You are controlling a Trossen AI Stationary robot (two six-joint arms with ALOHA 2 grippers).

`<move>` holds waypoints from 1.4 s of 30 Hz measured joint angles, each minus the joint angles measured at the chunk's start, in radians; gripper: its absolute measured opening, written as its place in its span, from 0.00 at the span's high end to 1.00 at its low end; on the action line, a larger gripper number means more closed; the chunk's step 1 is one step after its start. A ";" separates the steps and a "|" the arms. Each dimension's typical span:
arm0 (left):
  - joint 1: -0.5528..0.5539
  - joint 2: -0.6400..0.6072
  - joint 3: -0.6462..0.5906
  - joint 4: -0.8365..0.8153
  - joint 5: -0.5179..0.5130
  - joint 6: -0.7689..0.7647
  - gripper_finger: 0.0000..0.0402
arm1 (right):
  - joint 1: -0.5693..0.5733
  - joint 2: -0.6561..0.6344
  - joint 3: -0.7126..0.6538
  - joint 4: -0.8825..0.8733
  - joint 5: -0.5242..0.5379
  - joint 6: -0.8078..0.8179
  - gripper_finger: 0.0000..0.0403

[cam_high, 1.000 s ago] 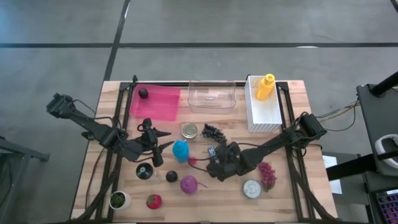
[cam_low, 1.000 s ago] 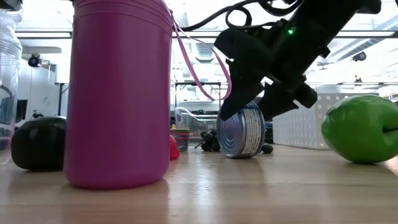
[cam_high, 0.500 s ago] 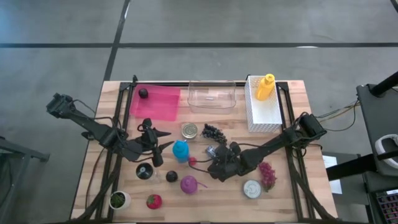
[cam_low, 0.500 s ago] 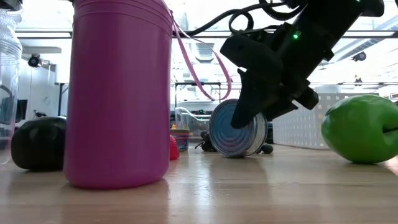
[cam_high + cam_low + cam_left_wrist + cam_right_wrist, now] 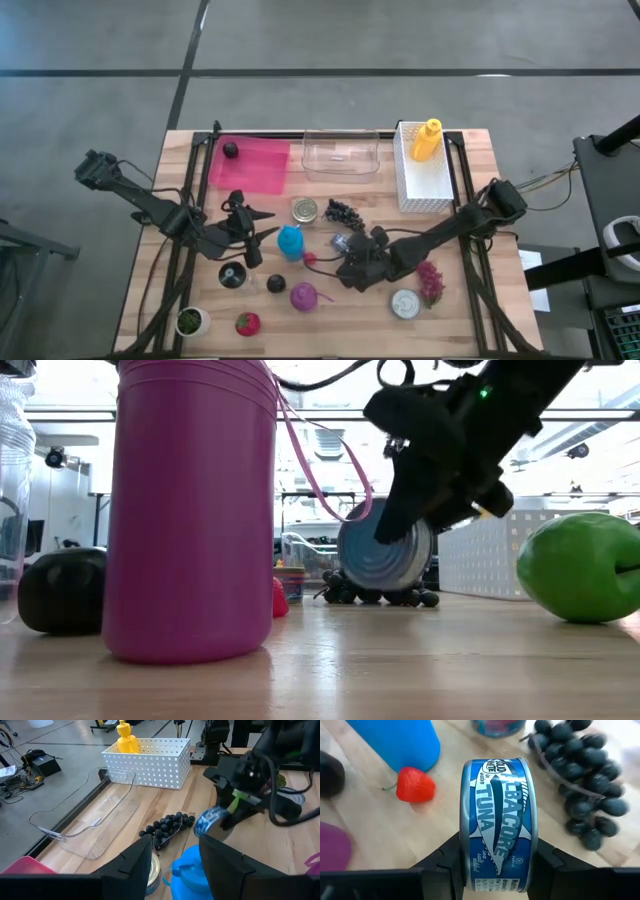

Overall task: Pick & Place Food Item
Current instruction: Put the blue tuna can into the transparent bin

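Observation:
A blue albacore tuna can (image 5: 497, 820) sits on edge between the fingers of my right gripper (image 5: 497, 870), which is shut on it near the table's middle (image 5: 350, 258). The low view shows the can (image 5: 385, 555) just above the wood, in front of the dark grapes (image 5: 375, 597). My left gripper (image 5: 175, 870) waits open at the table's left middle (image 5: 255, 235), behind the blue cup (image 5: 290, 242), touching nothing. My right gripper pinches the tuna can by its two flat ends (image 5: 465, 845), one finger (image 5: 451, 862) on each. The fingers slant down from the table's right side. The can stands on edge with its label band toward the wrist camera, lifted a little clear of the table.
Around the can are a strawberry (image 5: 415, 785), the grapes (image 5: 343, 211), a closed tin (image 5: 305, 210) and a purple cup (image 5: 303, 296). At the far edge stand a clear tub (image 5: 340, 155), a pink mat (image 5: 250, 165) and a white basket (image 5: 425, 185) holding a yellow bottle (image 5: 427, 138).
My right gripper has taken hold of the tuna can and rolled slightly. The can has turned about so that a flat end faces the low camera, and it has come up off the table, where it rested a second ago.

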 joint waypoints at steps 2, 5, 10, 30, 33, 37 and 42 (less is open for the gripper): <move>0.000 0.000 0.000 0.000 0.000 0.000 0.58 | 0.003 -0.021 -0.003 -0.021 0.025 -0.010 0.65; 0.000 0.000 0.000 -0.001 0.000 0.000 0.58 | 0.003 -0.056 -0.005 -0.033 0.063 -0.068 0.65; 0.000 0.000 0.000 -0.002 0.000 0.000 0.58 | -0.001 -0.138 -0.014 -0.069 0.088 -0.093 0.66; 0.000 0.000 0.000 -0.013 0.000 0.000 0.58 | -0.186 -0.448 -0.023 -0.080 0.059 -0.653 0.67; 0.000 0.000 0.000 -0.014 0.000 0.000 0.58 | -0.273 -0.482 -0.021 -0.077 -0.036 -0.733 0.67; 0.000 0.000 0.000 -0.015 0.000 0.000 0.58 | -0.387 -0.481 -0.021 -0.075 -0.128 -0.830 0.67; 0.000 0.000 0.000 -0.016 0.000 0.000 0.58 | -0.529 -0.431 -0.005 -0.073 -0.174 -0.931 0.67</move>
